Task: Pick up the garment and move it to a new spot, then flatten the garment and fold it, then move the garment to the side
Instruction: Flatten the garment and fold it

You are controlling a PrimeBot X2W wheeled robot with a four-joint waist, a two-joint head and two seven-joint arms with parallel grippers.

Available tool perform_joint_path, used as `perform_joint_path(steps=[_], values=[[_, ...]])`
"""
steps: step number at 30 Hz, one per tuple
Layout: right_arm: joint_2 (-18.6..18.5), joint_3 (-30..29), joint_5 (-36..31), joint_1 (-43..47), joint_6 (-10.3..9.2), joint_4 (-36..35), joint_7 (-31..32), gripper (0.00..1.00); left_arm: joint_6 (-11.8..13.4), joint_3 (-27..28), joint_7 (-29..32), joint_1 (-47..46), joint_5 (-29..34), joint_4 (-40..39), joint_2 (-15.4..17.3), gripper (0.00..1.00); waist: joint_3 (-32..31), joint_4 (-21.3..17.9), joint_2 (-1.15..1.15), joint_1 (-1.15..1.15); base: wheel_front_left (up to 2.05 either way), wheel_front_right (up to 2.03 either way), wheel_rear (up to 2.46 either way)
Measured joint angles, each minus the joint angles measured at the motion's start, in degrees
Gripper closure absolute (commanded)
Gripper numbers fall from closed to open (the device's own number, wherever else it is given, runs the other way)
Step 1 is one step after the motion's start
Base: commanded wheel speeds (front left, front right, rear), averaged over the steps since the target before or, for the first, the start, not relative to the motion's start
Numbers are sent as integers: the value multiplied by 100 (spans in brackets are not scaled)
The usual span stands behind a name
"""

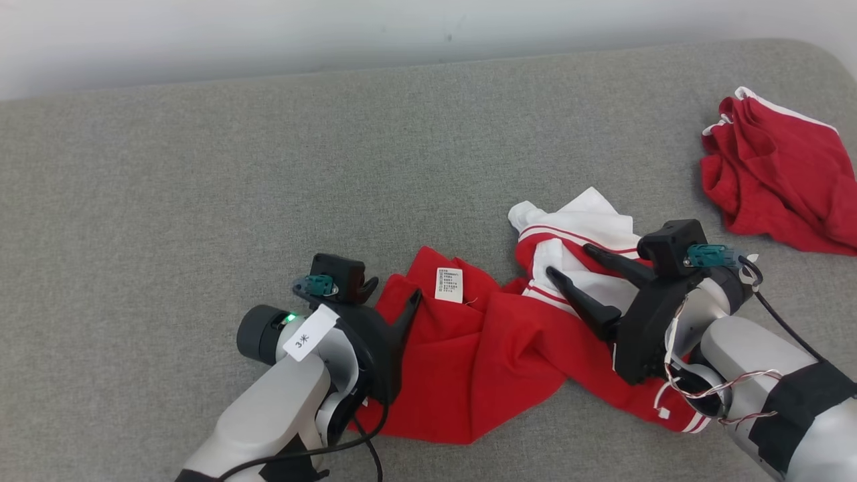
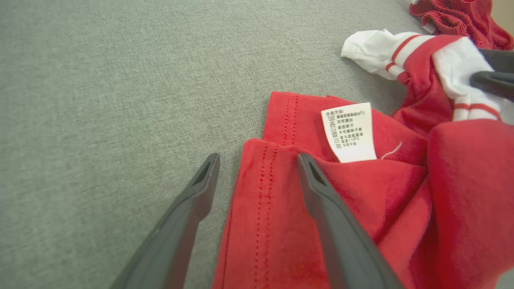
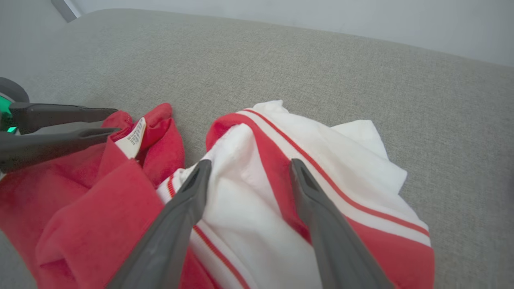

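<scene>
Bare indoor spot, home or lab unclear: grey woven-fabric surface point(image 1: 268, 167) with rounded corner, against plain pale wall point(image 1: 402, 27).

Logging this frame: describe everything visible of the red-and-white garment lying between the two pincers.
The red-and-white soft knit garment lies crumpled and unfolded on the grey woven surface. Its left part is plain red, with a double-stitched hem and a white printed care label. Its right part is white cloth with red stripes, bunched up. The open left pincer straddles the hem edge and the open right pincer sits over the white part; neither grips it.
</scene>
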Motion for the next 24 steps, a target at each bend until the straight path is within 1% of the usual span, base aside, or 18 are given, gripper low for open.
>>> perform_joint_path(steps=[1, 2, 3, 6, 12, 15, 19, 24], values=[[26, 5, 3, 0, 0, 14, 2, 18, -1, -29, 4, -20, -34, 3, 1, 27, 8, -2, 0, 0, 0, 0, 0], [58, 25, 3, -2, 0, 20, 22, 69, -1, -54, 4, -39, -52, 4, 0, 67, 16, -4, 0, 0, 0, 0, 0], [93, 40, 3, -4, 0, 26, 36, 100, 0, -68, 4, -55, -79, 3, -1, 100, 23, -6, 0, 0, 0, 0, 0], [176, 33, 12, -10, 1, 64, 20, 100, 0, -120, 2, -63, -186, 13, -1, 100, 41, -10, 0, 0, 0, 0, 0], [171, -49, 56, -30, 1, 177, -138, 100, 0, -143, -62, -82, -238, 92, -4, 100, 7, 13, 0, 0, 0, 0, 0], [183, -227, 113, -91, 1, 166, -447, 100, 15, -52, -237, -120, -299, 174, -3, 100, -55, 28, 0, 0, 0, 0, 0], [163, -423, 127, -168, 1, 140, -786, 100, 101, 125, -509, -283, -336, 189, -5, 100, -155, 53, 0, 0, 0, 0, 0], [125, -380, 205, -108, 1, 162, -859, 100, 107, 291, -776, -298, -361, 213, 1, 100, -238, 114, 0, -1, 0, 0, 0]])
